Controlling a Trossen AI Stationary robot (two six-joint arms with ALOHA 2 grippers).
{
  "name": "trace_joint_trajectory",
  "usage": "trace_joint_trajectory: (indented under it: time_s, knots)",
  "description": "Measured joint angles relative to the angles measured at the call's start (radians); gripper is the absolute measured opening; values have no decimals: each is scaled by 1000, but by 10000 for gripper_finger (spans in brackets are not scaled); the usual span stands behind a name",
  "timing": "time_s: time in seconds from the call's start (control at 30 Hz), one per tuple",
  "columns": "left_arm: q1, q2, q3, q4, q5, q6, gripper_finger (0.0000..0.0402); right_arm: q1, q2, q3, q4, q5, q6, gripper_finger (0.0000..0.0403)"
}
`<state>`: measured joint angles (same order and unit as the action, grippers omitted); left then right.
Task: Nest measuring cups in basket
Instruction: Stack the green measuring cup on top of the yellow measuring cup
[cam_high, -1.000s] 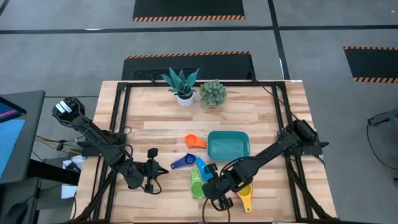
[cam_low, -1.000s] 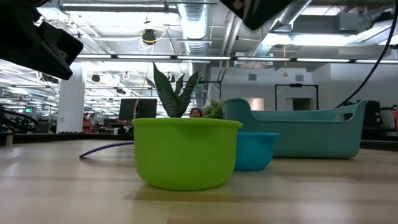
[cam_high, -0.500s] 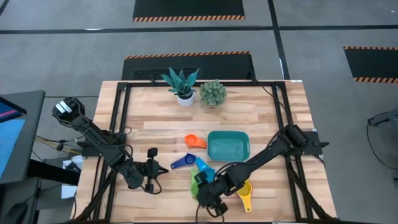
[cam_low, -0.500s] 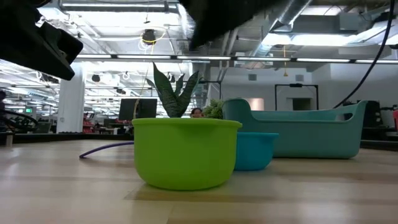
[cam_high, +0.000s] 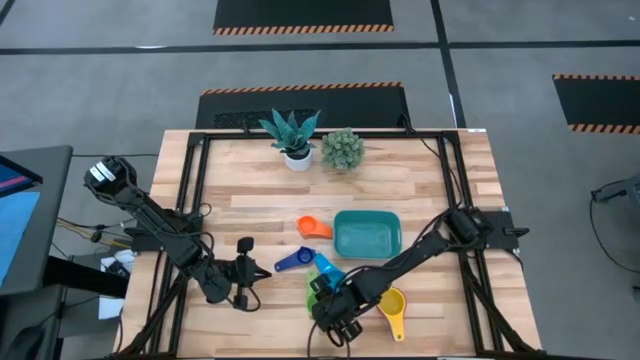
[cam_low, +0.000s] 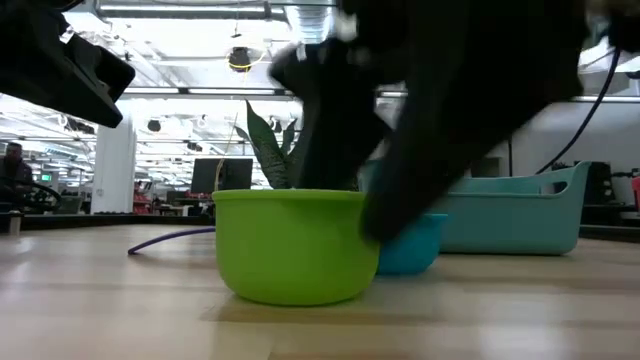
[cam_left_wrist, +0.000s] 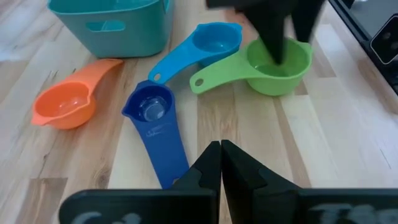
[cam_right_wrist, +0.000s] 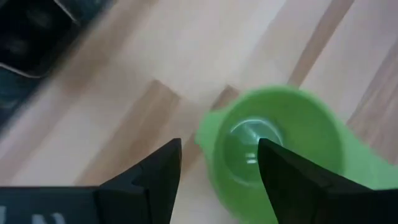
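The measuring cups lie bowl-up on the wood beside the teal basket (cam_high: 367, 233): orange (cam_left_wrist: 65, 102), dark blue (cam_left_wrist: 152, 112), light blue (cam_left_wrist: 211, 40), green (cam_left_wrist: 277, 59) and yellow (cam_high: 393, 305). My right gripper (cam_right_wrist: 219, 168) is open and points steeply down over the green cup (cam_right_wrist: 280, 149). One finger is inside the bowl and the other outside its wall. My left gripper (cam_left_wrist: 221, 152) is shut and empty. It hangs above the table to the left of the cups, just short of the dark blue cup's handle. My right gripper comes at the green cup from above, astride the bowl's wall (cam_right_wrist: 208, 146) on the side away from the handle. One finger (cam_left_wrist: 278, 46) reaches down into the bowl. I cannot tell whether either finger touches the cup. The cup sits upright on the table.
Two potted plants in white pots (cam_high: 292, 135) (cam_high: 343, 148) stand near the table's far edge. The light blue cup (cam_low: 410, 245) lies close behind the green one. The yellow cup is just right of my right gripper. Bare wood stretches to the far left and far right.
My right gripper has come down and gone a little toward the table's left edge, onto the green cup. In the low view it has dropped from the top of the picture to the cup's rim. The cups have stayed in place.
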<state>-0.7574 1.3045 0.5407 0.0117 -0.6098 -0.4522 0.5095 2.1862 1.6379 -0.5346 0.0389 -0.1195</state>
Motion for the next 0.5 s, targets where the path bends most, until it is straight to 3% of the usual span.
trace_joint_trajectory:
  time_s: [0.3, 0.5]
  knots:
    - [0, 0, 0, 1, 0, -2, 0, 1, 30, -1, 3, 17, 21, 223]
    - [0, 0, 0, 2, 0, -4, 0, 6, 31, -2, -6, 14, 115, 164]
